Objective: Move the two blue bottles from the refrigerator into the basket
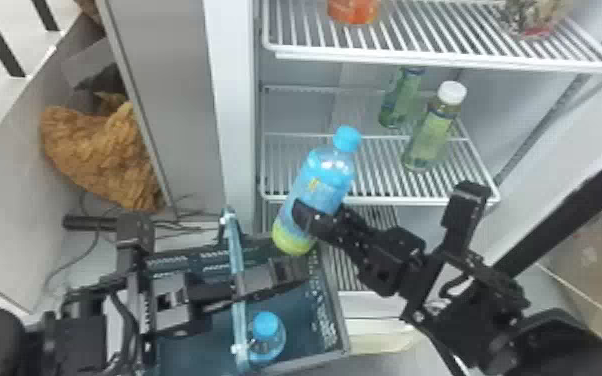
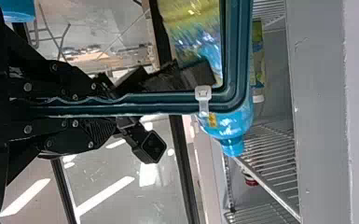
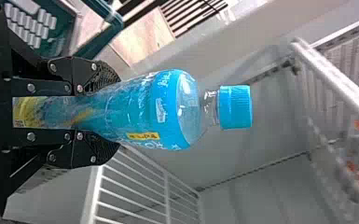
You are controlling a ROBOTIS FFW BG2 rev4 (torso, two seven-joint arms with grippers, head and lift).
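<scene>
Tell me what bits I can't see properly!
- Back green bottle: cap hidden by the upper shelf, head view.
- Orange thing: top cut off by the head view's upper edge.
- Blue bottle in the basket: base out of sight below its shoulder, head view.
</scene>
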